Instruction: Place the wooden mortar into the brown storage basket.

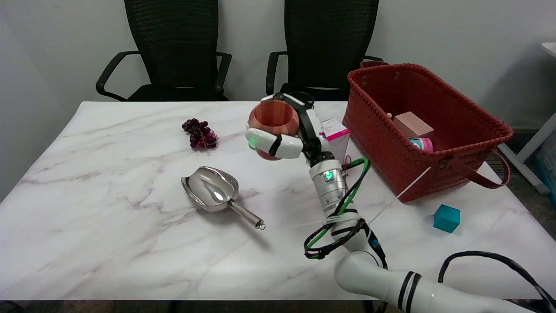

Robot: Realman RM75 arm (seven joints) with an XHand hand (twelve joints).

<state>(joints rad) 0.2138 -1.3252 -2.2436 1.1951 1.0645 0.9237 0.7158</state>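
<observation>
At frame centre the right hand [292, 130] wraps its fingers around the round, smooth wooden mortar [274, 118], holding it upright above the veined marble surface [108, 226]. The woven brown storage basket [391, 169] stands to the right; a shiny metal scoop [213, 191] lies lower left.

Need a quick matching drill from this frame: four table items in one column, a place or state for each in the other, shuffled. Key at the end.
Things:
1. wooden mortar
2. metal scoop
3. teal cube
4. pink box

Places or states:
A. inside the brown storage basket
B. on the table, near side of the basket
C. gripped by the right hand
D. lying on the table, handle toward the near edge

Pairs: 1-C, 2-D, 3-B, 4-A
</observation>
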